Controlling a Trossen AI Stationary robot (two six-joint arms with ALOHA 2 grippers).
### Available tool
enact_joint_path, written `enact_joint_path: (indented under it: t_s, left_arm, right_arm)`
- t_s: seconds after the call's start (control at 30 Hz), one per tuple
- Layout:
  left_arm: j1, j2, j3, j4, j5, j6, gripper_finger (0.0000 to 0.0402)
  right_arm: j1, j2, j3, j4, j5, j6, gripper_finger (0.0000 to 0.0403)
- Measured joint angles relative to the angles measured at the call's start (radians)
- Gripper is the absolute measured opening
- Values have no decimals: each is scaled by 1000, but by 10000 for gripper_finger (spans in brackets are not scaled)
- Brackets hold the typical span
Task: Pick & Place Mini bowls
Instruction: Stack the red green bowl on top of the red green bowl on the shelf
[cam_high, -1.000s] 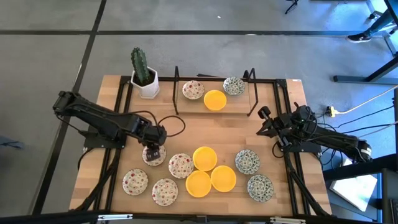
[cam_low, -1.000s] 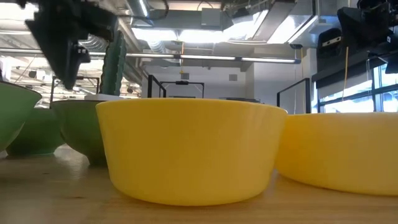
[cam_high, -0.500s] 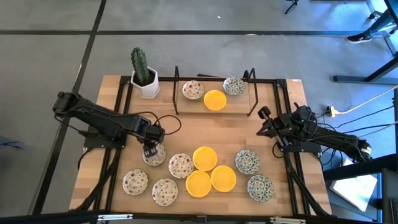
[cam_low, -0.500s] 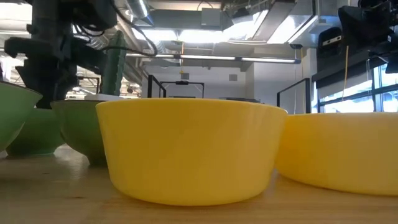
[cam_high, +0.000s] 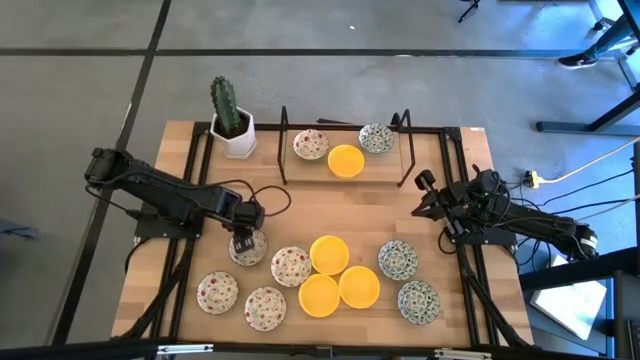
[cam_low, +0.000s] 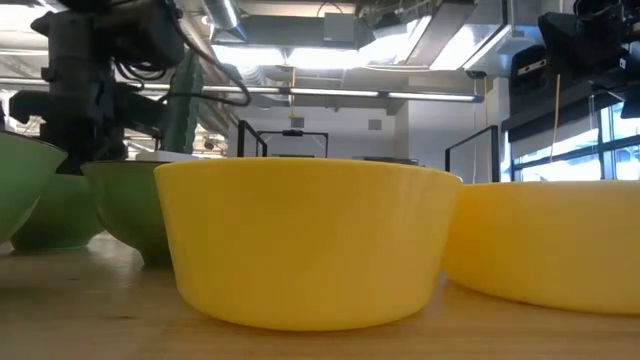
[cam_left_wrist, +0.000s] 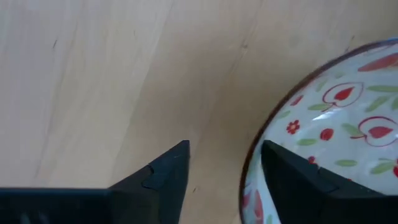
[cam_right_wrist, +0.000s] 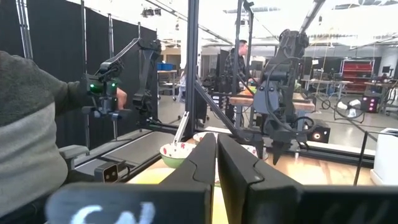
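Note:
Several mini bowls lie on the wooden table (cam_high: 300, 205). Red-speckled ones (cam_high: 291, 266) are near left, yellow ones (cam_high: 329, 254) in the middle, green-blue ones (cam_high: 397, 259) near right. My left gripper (cam_high: 243, 240) points down, open, over one red-speckled bowl (cam_left_wrist: 336, 118). One finger (cam_left_wrist: 168, 168) stands outside the bowl's rim (cam_left_wrist: 252, 165) over the table, the other (cam_left_wrist: 292, 177) inside it. My right gripper (cam_right_wrist: 216, 155) waits shut, raised at the table's right side (cam_high: 425, 185). My left gripper comes at the red-speckled bowl from above and straddles its rim (cam_left_wrist: 252, 165), one finger inside the bowl and one outside. Whether either finger touches the bowl, I cannot tell. The bowl sits flat on the table.
A black wire rack (cam_high: 345, 125) at the far edge holds three more bowls (cam_high: 346, 160). A cactus in a white pot (cam_high: 232, 125) stands at the far left. In the right wrist view, a person's sleeve (cam_right_wrist: 28, 143) and other robot stands show beyond the table.
My left gripper has come down, still pointing down, onto the red-speckled bowl at the table's left. In the low view it has sunk from the top of the picture to behind the green-sided bowls. The bowls have not moved.

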Motion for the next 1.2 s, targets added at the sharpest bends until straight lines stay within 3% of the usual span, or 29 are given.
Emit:
enact_joint_path:
  t_s: [0.23,0.37,0.47,0.7,0.9,1.2]
  left_arm:
    - [0,-8,-3,1,-8,4,26]
    - [0,-17,23,-7,-11,26,16]
    - [10,-34,96,-83,-79,83,7]
    - [99,-54,429,-269,-234,253,6]
    - [291,15,782,-249,-331,530,5]
    - [658,404,1228,-287,-53,875,5]
  right_arm:
    - [0,0,0,0,1,8,18]
    - [0,0,0,0,1,13,18]
    - [0,0,0,0,1,16,18]
    - [0,0,0,0,13,9,18]
    - [0,0,0,0,52,-8,18]
    - [0,0,0,1,56,-12,18]
